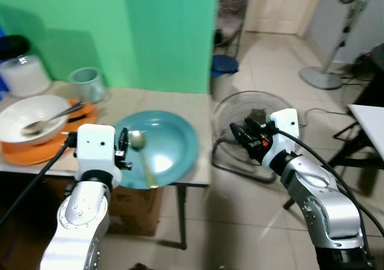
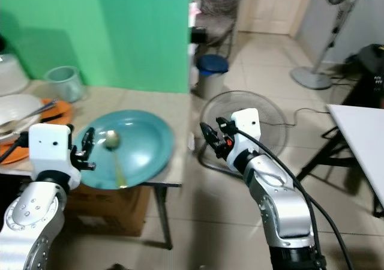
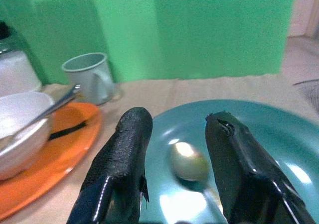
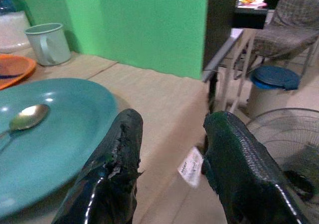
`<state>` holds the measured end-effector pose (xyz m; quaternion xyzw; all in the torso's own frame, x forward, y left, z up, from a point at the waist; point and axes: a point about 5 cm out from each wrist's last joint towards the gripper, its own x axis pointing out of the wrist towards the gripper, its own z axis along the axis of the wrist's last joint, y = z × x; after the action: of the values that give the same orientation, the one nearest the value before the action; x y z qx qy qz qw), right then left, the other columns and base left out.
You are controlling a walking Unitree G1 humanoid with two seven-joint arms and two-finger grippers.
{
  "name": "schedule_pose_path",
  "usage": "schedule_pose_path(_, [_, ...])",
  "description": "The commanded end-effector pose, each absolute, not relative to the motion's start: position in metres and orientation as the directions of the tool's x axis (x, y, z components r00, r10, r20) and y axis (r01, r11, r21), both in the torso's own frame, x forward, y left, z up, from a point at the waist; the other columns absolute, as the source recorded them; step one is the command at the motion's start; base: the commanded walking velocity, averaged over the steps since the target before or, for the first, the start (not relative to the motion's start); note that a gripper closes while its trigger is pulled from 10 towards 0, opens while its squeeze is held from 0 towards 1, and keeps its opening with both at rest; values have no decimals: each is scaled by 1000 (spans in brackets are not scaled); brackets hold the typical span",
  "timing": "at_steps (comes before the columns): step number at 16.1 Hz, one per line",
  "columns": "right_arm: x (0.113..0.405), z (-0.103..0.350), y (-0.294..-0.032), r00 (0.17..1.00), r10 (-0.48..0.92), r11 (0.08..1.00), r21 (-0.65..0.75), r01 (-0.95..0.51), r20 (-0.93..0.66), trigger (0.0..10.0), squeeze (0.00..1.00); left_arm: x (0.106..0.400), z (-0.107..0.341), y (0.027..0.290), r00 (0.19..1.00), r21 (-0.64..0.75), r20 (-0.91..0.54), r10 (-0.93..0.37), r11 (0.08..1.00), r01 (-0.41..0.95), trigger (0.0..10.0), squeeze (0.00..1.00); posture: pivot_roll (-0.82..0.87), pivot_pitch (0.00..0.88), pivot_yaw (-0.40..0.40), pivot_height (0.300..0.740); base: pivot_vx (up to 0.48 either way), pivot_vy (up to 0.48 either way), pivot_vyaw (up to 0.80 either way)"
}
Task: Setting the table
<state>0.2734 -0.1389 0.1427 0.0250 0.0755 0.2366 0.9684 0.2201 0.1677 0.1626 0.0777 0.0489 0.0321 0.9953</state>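
A teal plate (image 1: 171,141) lies on the tan table (image 1: 198,111) near its right front corner, with a gold spoon (image 1: 139,143) resting in it. My left gripper (image 1: 124,147) hovers open at the plate's near left rim; the left wrist view looks past its fingers (image 3: 124,154) to the spoon (image 3: 188,165). Off the table's right edge, over the floor, my right gripper (image 1: 243,137) is open and empty. A white bowl (image 1: 27,117) holding a metal spoon sits on an orange plate (image 1: 36,152) at the left. Behind them stands a pale green mug (image 1: 89,84).
A white lidded container (image 1: 24,75) stands at the table's back left, against a green wall. A floor fan (image 1: 252,111) lies below my right gripper, a blue bin (image 1: 225,66) behind it. A cardboard box (image 1: 138,207) sits under the table. A white table (image 1: 372,120) is at right.
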Motion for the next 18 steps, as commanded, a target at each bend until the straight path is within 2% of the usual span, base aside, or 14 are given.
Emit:
schedule_pose_path(1, [276, 147, -133, 863, 492, 870, 93, -484, -116, 10000, 0, 219, 161, 172, 990, 131, -98, 97, 988, -84, 10000, 0, -43, 0, -13, 740, 0, -446, 0])
schedule_pose_path(5, [272, 137, -121, 771, 600, 800, 153, -580, -213, 10000, 0, 214, 154, 179, 976, 70, -158, 151, 987, -142, 10000, 0, -26, 0, -39, 740, 0, -102, 0])
schedule_pose_path(6, [269, 135, -117, 720, 657, 753, 166, -636, -225, 10000, 0, 216, 151, 187, 964, 77, -199, 175, 984, -162, 10000, 259, -16, 0, -46, 740, 0, 0, 0])
schedule_pose_path(7, [267, 136, -114, 683, 695, 717, 145, -682, -224, 10000, 0, 218, 150, 194, 958, 95, -221, 184, 981, -166, 10000, 1000, -14, 0, -50, 740, 0, 0, 0])
schedule_pose_path(11, [269, 149, -108, 563, 798, 596, 140, -791, -215, 10000, 0, 238, 157, 219, 943, 123, -251, 220, 973, -194, 10000, 1000, -14, 0, -50, 740, 0, 0, 0])
schedule_pose_path(15, [272, 157, -106, 506, 834, 535, 94, -840, -222, 10000, 0, 260, 159, 234, 933, 120, -305, 192, 979, -162, 10000, 1000, -20, 0, -46, 740, 0, 0, 0])
schedule_pose_path(16, [271, 158, -104, 484, 846, 511, 85, -855, -223, 10000, 0, 267, 161, 236, 938, 109, -307, 159, 985, -131, 10000, 608, -23, 0, -45, 740, 0, 0, 0])
schedule_pose_path(17, [270, 159, -103, 476, 851, 503, 84, -860, -222, 10000, 0, 272, 162, 237, 943, 116, -303, 135, 988, -104, 10000, 0, -23, 0, -45, 740, 0, 0, 0])
schedule_pose_path(18, [270, 159, -103, 472, 854, 497, 79, -864, -220, 10000, 0, 276, 164, 237, 948, 123, -296, 117, 989, -84, 10000, 0, -23, 0, -45, 740, 0, 0, 0])
